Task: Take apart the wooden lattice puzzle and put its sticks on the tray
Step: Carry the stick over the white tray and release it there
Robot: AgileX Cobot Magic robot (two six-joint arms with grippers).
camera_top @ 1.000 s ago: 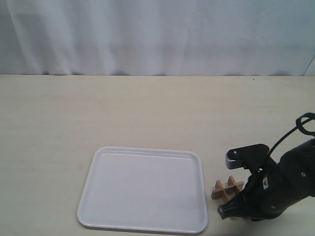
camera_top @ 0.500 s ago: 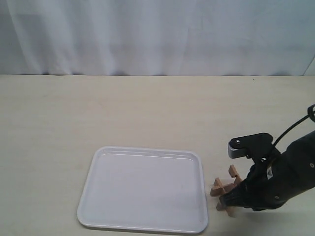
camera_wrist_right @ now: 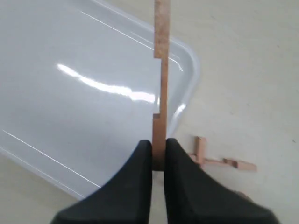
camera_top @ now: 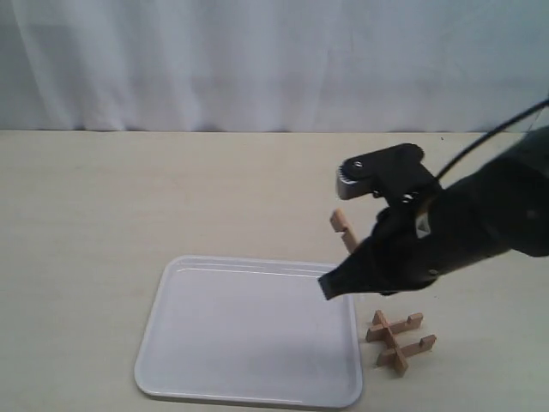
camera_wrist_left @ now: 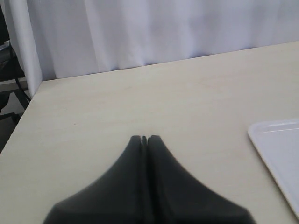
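My right gripper (camera_top: 355, 254) is lifted over the table beside the tray's right rim, shut on the end of one notched light-brown stick (camera_top: 341, 230). In the right wrist view that stick (camera_wrist_right: 161, 79) juts out from the right gripper (camera_wrist_right: 159, 150) over the white tray (camera_wrist_right: 70, 93). The rest of the wooden lattice puzzle (camera_top: 400, 337), three sticks still joined, lies on the table right of the tray (camera_top: 249, 330); the right wrist view also shows this remainder of the puzzle (camera_wrist_right: 219, 159). My left gripper (camera_wrist_left: 144, 138) is shut on nothing above bare table and does not appear in the exterior view.
A white curtain (camera_top: 274, 60) hangs behind the table's far edge. The left wrist view takes in a corner of the tray (camera_wrist_left: 280, 149) and the table's side edge (camera_wrist_left: 28, 107). Light wooden tabletop surrounds the tray.
My right gripper rose from the puzzle and moved up and left with one stick pulled free. The remaining puzzle shifted slightly and now lies uncovered on the table.
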